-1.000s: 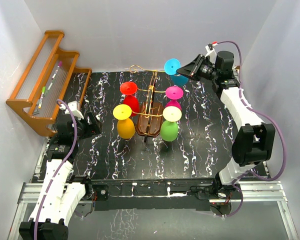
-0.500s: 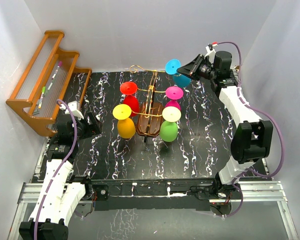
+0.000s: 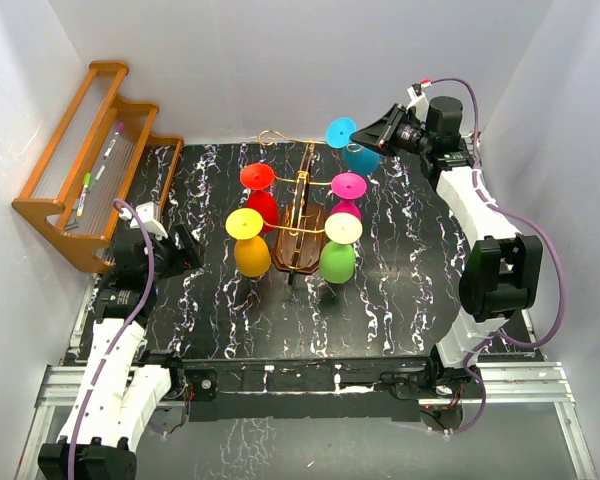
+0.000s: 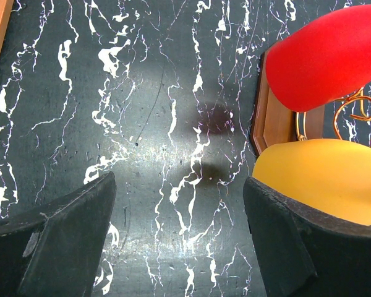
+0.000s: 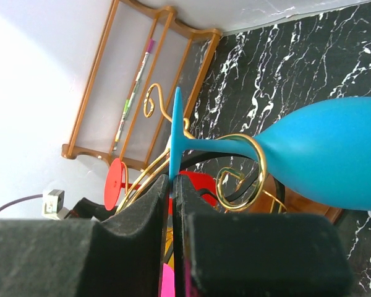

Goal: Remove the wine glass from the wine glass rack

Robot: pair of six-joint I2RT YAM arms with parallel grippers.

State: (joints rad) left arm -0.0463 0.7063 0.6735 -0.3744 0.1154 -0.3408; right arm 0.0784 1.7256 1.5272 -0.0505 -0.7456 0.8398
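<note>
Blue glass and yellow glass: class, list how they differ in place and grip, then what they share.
The blue glass sits far right on the rack; the yellow glass near left. The right hand is shut on the blue glass's foot; no hand touches the yellow glass. Both hang bowl-down.

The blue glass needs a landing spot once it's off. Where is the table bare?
Bare table lies right of the green glass, toward the right arm, and along the near edge before the wine glass rack. A smaller patch sits between the left pincer and the yellow glass. Crowded around the rack itself.
</note>
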